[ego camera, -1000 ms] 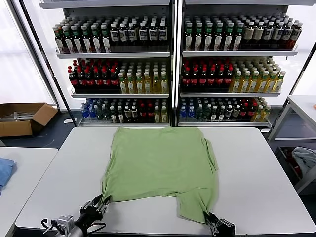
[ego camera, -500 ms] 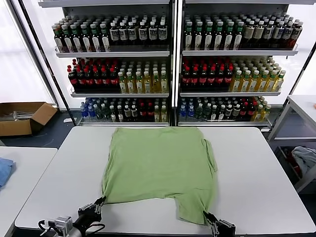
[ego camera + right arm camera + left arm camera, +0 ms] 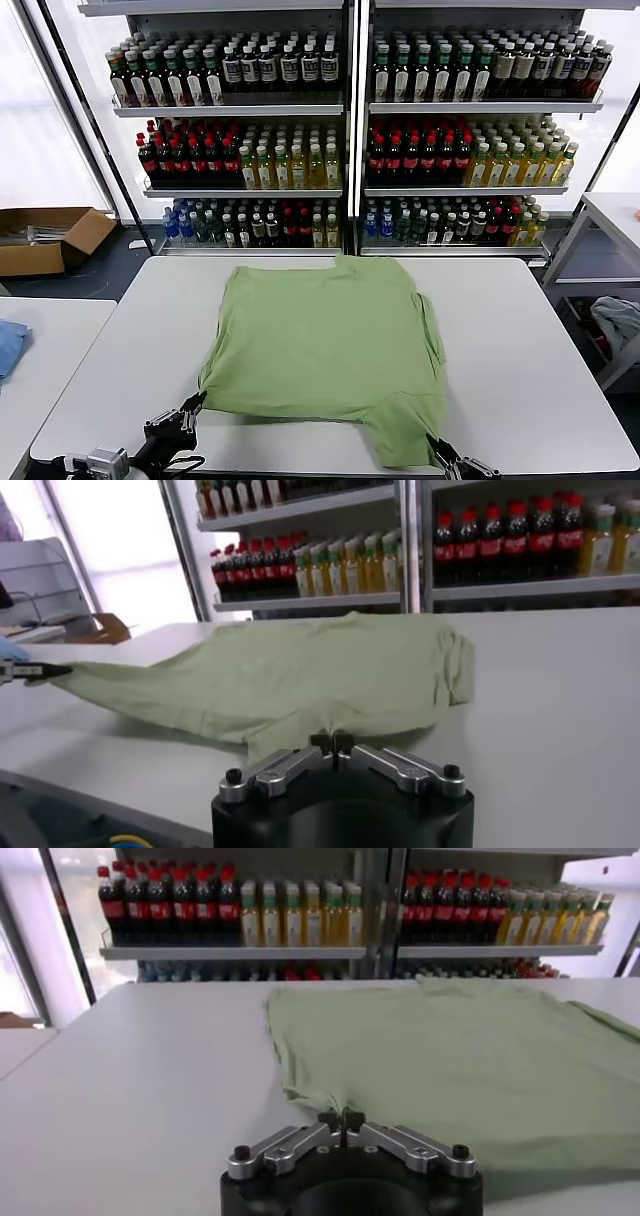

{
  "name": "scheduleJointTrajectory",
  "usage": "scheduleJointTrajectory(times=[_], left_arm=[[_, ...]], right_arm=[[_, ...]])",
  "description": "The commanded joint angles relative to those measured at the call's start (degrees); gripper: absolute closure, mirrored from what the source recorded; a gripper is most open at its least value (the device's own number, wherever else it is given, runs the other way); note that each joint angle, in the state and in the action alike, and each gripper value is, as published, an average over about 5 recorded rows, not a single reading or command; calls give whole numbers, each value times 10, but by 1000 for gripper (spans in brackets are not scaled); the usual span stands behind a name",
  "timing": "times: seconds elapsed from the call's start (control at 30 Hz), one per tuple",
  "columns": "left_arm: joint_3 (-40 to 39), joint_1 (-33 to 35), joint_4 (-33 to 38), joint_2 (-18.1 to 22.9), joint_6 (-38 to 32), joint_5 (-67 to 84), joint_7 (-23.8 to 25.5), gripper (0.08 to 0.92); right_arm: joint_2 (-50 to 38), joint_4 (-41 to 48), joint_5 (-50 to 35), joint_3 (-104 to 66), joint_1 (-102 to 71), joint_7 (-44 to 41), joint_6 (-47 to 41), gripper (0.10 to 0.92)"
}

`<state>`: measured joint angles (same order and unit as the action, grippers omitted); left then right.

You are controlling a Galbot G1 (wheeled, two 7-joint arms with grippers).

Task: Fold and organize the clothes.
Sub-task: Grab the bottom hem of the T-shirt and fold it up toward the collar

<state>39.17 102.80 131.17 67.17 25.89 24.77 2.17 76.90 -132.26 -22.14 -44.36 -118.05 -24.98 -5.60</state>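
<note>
**Two grippers pinch the near hem of one green shirt**

One shirt [image 3: 325, 340] on the table, plain green side up, and two grippers on it. It lies spread on the white table [image 3: 520, 370], roughly centred, its long axis running near to far. The far edge sits close to the table's far side, and one short sleeve shows folded along the right edge. At the near end, the fabric is drawn out to two points.

The left gripper [image 3: 186, 408] is at the near left corner, jaws closed tight on the shirt's corner; the left wrist view shows cloth bunched right between the fingertips [image 3: 341, 1118]. The right gripper [image 3: 441, 452] sits at the table's near edge, right of centre, jaws likewise pressed together on the near right tail of the fabric [image 3: 335, 742].

Behind the table stand two shelving units [image 3: 350, 130], each with three rows of bottles in view. One cardboard box [image 3: 45, 238] lies on the floor, far left.
</note>
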Motion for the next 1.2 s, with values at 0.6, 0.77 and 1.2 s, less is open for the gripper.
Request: scheduleJointTrajectory(times=[0.6,0.77,1.2], left_arm=[[-26,-241,-94,-108,43,167,-26,913],[-60,-301,-150,-105,44,160,-23,913],[-102,-361,-248,-75,45,136,-17,913]], right_arm=[[-74,122,-106,78,325,121,-53,918],[-110,181,-116,106,400,126,-60,918],[-121,356,-103,235,585,132,-68,915]])
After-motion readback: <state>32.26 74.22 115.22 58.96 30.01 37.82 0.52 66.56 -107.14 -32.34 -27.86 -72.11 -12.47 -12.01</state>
